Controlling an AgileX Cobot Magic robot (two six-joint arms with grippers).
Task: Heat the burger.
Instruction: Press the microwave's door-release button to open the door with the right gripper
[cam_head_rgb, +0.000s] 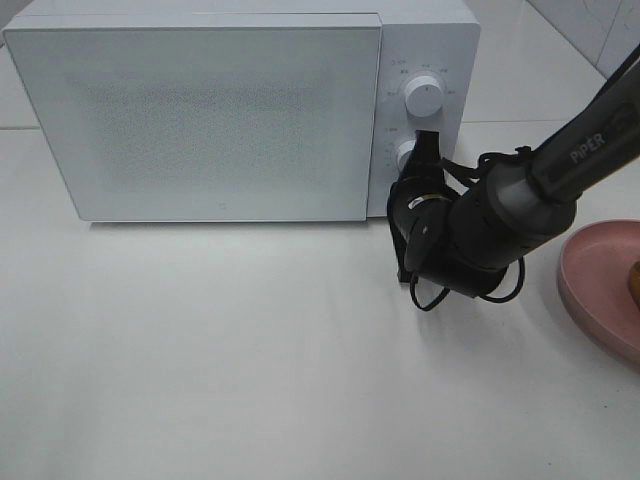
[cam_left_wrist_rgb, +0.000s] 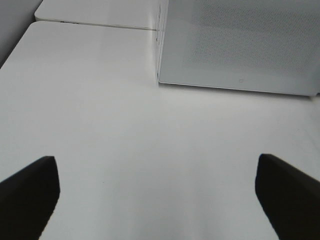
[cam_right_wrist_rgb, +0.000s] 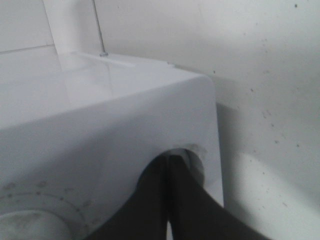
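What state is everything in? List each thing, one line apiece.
microwave door: shut.
upper knob: untouched, setting unreadable.
lower knob: partly hidden behind the right tool.
right tool: shut, tips at the door button below the lower knob.
left tool: open, holding nothing, above the table.
pink plate: on the table, cut off by the frame edge.

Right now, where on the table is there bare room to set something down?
The white tabletop in front of the closed white microwave oven is bare across the door's whole width. Crowded: the right side, where the black right tool, shut, sits at the door button below the lower white knob, with the round pink plate beyond.
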